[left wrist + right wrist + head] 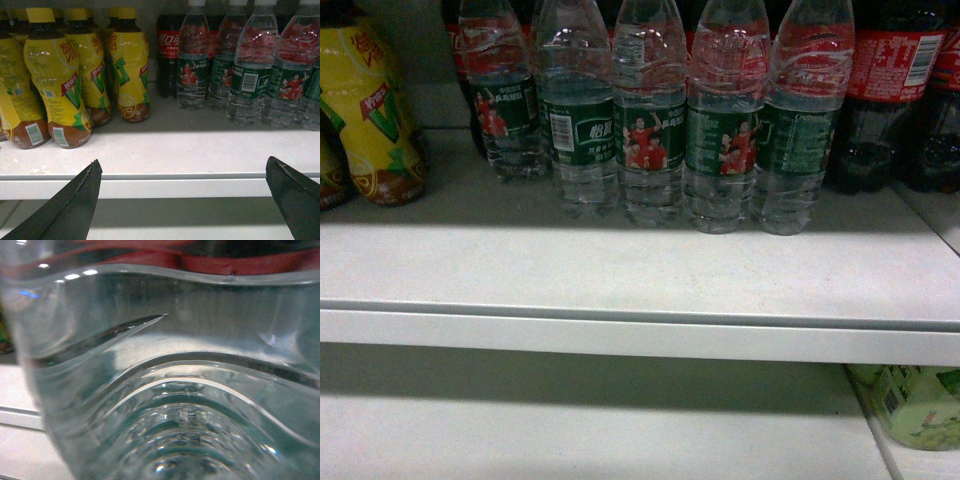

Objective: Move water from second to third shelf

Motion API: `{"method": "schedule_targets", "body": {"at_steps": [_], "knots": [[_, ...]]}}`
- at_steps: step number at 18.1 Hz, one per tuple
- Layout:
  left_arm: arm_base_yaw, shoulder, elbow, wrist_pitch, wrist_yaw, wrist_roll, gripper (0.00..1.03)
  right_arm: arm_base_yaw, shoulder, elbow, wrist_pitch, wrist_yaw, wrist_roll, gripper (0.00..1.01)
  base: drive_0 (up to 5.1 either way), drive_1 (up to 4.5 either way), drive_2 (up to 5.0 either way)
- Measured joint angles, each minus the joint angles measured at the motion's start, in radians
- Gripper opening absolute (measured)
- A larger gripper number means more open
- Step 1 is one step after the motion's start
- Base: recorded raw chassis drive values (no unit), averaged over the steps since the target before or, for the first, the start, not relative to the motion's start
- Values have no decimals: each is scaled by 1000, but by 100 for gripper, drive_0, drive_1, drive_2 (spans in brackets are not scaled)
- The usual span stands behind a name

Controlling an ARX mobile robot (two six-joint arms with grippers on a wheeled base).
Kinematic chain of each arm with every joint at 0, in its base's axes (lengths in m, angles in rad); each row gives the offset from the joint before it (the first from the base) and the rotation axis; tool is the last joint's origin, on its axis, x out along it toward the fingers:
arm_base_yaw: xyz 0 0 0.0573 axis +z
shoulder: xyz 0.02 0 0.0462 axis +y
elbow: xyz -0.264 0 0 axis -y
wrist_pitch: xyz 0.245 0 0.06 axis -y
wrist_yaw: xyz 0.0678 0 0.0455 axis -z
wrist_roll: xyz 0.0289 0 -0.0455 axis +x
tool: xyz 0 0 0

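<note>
Several water bottles (650,120) with dark green labels stand in a row on the white shelf (640,270); the left wrist view shows the same row (192,70) at the back right. One water bottle (170,390) fills the right wrist view: clear ribbed plastic pressed up to the camera, hiding my right gripper's fingers, which hold it. Neither arm appears in the head view. My left gripper (184,165) hangs open in front of the shelf's front edge (180,187), with nothing between its dark fingers (80,200).
Yellow drink bottles (55,85) crowd the shelf's left side, also seen in the head view (370,110). Cola bottles (890,80) stand at the right and behind the water. On the lower shelf (570,430), green packages stand at the right.
</note>
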Motion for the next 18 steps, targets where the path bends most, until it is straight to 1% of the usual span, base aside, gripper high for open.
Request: {"method": "schedule_targets", "body": {"at_steps": [2,3,5,18], "knots": [[0,0,0,0,0,0,98,-8,-22,0,-3,-2,-7,41,0,0,0],[0,0,0,0,0,0,98,-20,-32,0,-8,-6,-14,41,0,0,0],[0,0,0,0,0,0,98,-25,-37,-1,-9,-5,-18,41,0,0,0],[0,0,0,0,0,0,98,-25,-37,-2,-10,-3,-22,41,0,0,0]]}}
